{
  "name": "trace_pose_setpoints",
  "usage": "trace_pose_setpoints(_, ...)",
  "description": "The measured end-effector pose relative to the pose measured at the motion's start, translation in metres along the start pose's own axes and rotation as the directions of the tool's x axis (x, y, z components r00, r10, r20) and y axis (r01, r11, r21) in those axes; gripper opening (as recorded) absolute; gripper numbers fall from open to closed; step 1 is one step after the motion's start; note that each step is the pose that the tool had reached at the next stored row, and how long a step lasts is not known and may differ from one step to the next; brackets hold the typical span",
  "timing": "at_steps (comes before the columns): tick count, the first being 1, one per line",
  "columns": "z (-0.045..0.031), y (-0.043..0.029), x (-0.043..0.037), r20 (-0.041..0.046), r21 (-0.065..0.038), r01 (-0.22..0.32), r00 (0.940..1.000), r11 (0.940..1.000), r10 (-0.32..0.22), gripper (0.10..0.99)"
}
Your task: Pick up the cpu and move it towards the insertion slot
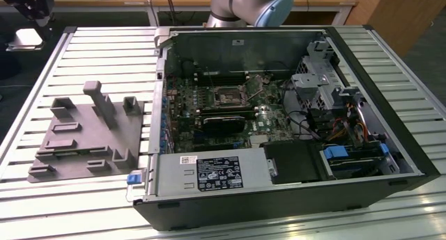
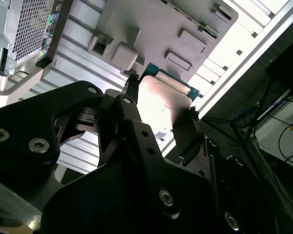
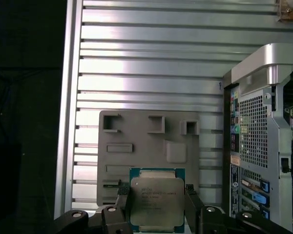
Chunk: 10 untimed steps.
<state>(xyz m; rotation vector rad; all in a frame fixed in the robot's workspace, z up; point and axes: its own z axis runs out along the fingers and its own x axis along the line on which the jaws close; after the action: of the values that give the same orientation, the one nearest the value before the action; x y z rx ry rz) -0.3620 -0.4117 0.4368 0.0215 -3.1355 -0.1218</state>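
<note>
Progress is looking about half made: the pick-up part appears done, while the carry toward the socket is showing no sign of completion.

The ribbed silvery aluminium table (image 1: 91, 47) is carrying the open black metal computer case (image 1: 279, 211). The flat grey plastic fixture plate (image 1: 83, 131), with its blocks and shallow recesses, is lying just beside the case on the exterior view's left. The black two-fingered gripper (image 3: 156, 208) is hanging outside the case, high up past the table's edge on the exterior view's left, away from that plate and the case's perforated rear panel. It is clenching the cpu from two opposite edges, and the chip seems to be riding clear of the plate.

Inside the case, on the dark green circuit board (image 1: 268, 129), the insertion slot (image 1: 229, 97), a small square black socket in a thin silvery frame, is sitting unoccupied, well apart from the chip.

The cpu (image 3: 156, 199) is showing as a small flat square. Its silvery metal lid is bearing faint print and catching glare, and a thin teal-green rim is framing it in both wrist views. It is sitting level between the fingers.
</note>
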Motion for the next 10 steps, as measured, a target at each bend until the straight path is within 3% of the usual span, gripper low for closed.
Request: trace_pose_setpoints(10,-0.0001,-0.0003,-0.0213,-0.0001,0.000,0.000,1.0000,1.0000,0.000,0.533)
